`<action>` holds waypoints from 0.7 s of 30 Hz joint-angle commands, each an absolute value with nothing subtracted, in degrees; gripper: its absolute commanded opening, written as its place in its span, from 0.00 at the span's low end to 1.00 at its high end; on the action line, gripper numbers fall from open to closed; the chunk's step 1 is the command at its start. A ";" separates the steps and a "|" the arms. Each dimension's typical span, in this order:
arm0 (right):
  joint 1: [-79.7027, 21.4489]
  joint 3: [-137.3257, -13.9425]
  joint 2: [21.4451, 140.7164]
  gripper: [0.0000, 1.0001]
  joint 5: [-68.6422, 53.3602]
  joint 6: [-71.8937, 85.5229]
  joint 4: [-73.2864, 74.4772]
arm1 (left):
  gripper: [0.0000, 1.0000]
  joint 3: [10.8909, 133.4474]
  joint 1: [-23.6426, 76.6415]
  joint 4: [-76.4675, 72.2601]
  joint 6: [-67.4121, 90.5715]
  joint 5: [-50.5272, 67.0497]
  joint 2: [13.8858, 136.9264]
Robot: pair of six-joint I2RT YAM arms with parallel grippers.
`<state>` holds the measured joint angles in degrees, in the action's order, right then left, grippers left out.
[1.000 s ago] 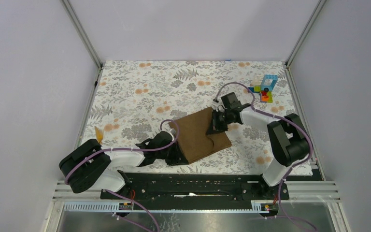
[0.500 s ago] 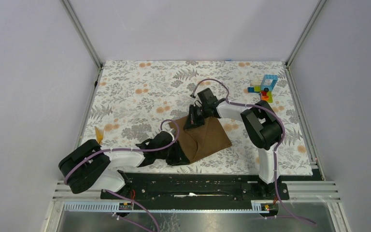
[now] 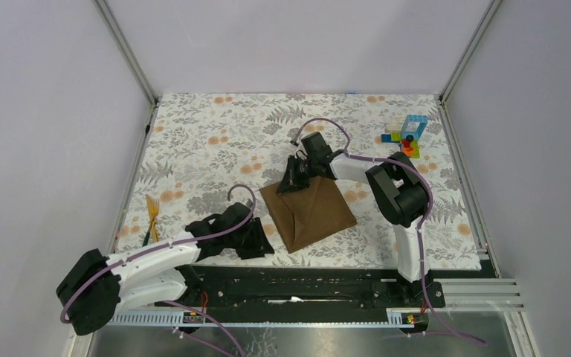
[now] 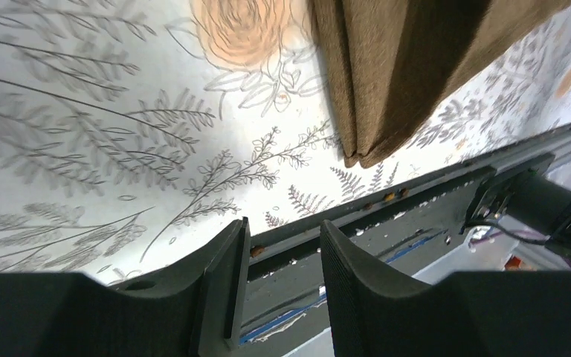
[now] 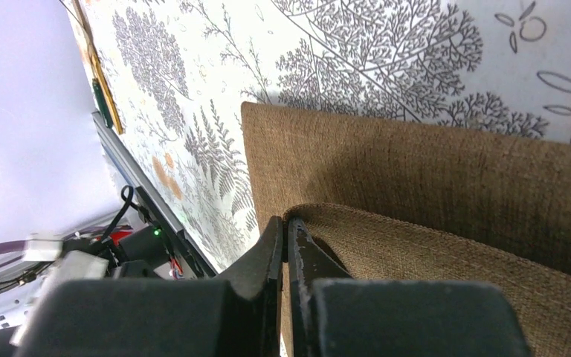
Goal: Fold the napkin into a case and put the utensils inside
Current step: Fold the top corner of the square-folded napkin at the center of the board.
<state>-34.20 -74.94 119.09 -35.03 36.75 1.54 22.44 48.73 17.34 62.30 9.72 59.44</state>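
Observation:
The brown napkin lies folded on the floral table covering, near the front middle. My right gripper sits at the napkin's far left corner, shut on a flap it has drawn over the lower layer; the cloth's edge is pinched at the tips. My left gripper hovers open just left of the napkin's near corner, with nothing between its fingers. The napkin's layered edge shows ahead of it. The yellow-orange utensils lie far left on the table and appear as a thin strip in the right wrist view.
A stack of colourful toy blocks stands at the far right. A black mounting rail runs along the near edge, close under the left gripper. Metal frame posts and white walls enclose the table.
My right gripper carried the napkin's right corner across to the far left corner, folding the cloth over. My left gripper opened, let go of the near edge and pulled back left.

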 commanded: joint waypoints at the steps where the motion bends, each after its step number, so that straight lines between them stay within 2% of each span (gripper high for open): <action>1: -34.89 -77.68 121.17 0.04 -37.22 39.32 -2.43 | 0.45 28.01 45.58 27.48 59.81 4.01 54.23; 8: -36.05 -80.27 123.13 0.04 -37.77 40.51 -2.90 | 0.46 31.80 41.74 31.73 57.86 1.14 50.43; 21: -37.34 -82.51 125.95 0.05 -37.80 41.74 -3.43 | 0.47 30.59 41.57 32.72 59.24 0.20 47.01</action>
<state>-36.07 -79.90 125.10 -36.75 40.93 -2.13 30.04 41.89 32.42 58.94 1.65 48.66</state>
